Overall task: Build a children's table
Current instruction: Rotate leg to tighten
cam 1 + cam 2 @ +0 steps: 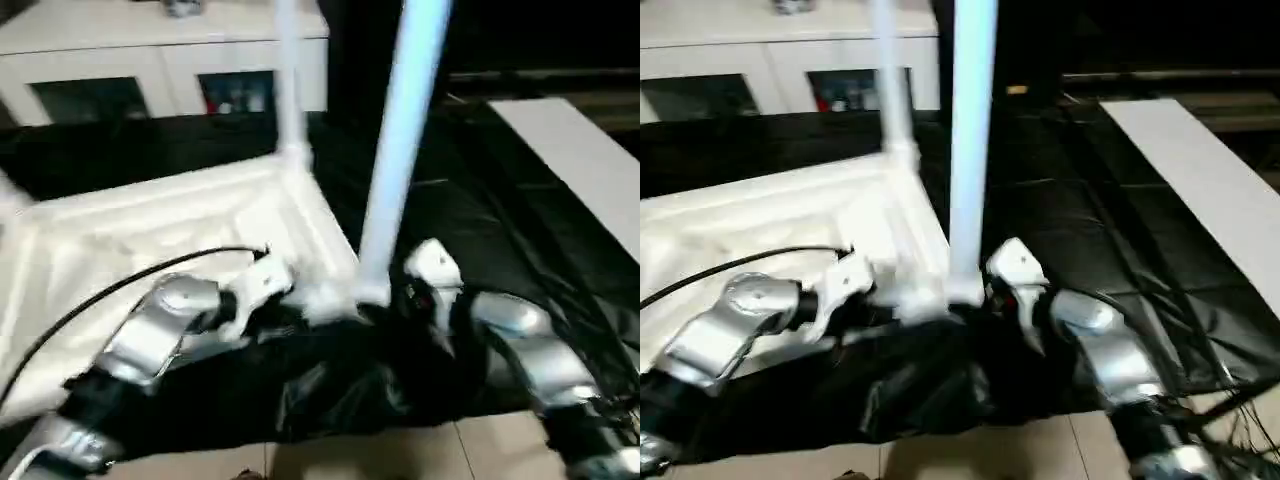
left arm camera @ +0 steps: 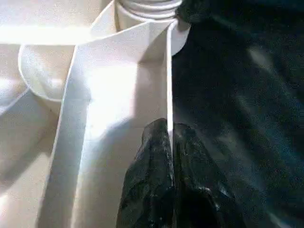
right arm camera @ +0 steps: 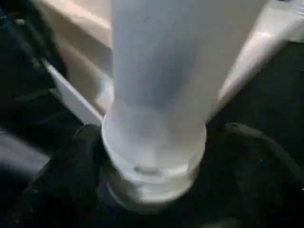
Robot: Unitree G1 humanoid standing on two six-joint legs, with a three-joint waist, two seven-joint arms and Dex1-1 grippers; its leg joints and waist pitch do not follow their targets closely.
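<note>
The white tabletop [image 1: 150, 240] lies upside down on black cloth, ribbed underside up. One white leg [image 1: 290, 80] stands in the far right corner socket. A second leg [image 1: 400, 150] stands upright at the near right corner, its ringed base [image 3: 152, 161] sitting between the fingers [image 3: 80, 156] of my right gripper [image 1: 385, 298], which is open around it. My left gripper [image 2: 170, 135] pinches the thin rim wall [image 2: 167, 80] of the tabletop just beside that corner socket, its black fingers [image 2: 152, 156] closed on either side of the wall.
A white cabinet [image 1: 150, 60] with glass doors stands at the back. A flat white board [image 1: 590, 160] lies on the right of the black cloth [image 1: 480, 200]. A black cable [image 1: 120, 285] runs over my left forearm. Tiled floor [image 1: 400, 450] shows at the front.
</note>
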